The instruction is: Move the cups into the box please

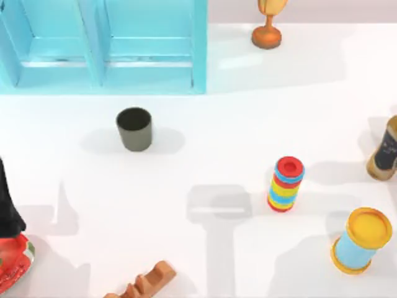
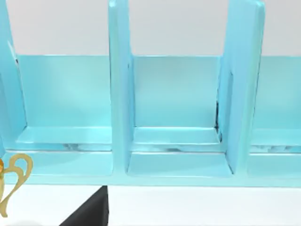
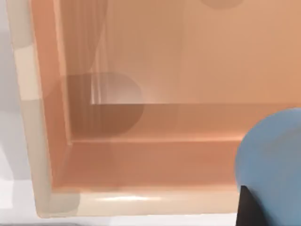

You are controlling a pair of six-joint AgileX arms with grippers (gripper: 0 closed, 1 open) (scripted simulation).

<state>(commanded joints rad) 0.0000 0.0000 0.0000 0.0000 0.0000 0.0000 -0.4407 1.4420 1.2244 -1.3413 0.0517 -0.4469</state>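
The cyan box (image 1: 200,56) presents smooth, glossy walls resembling moulded plastic, with bright streaks along its floor. The dark grey-olive cup (image 1: 134,128) is matt and plain. The white table (image 1: 205,161) appears smooth, possibly satin.

plain white table (image 1: 217,124) under bright light, soft shadows.

There are two cups: one dark grey-olive cup (image 1: 134,128) just in front of the cyan box (image 1: 102,46), and one blue cup (image 3: 275,162). There is one ring stack (image 1: 285,184), one yellow-topped cylinder (image 1: 362,240) and one trophy (image 1: 267,23), all right of the box.
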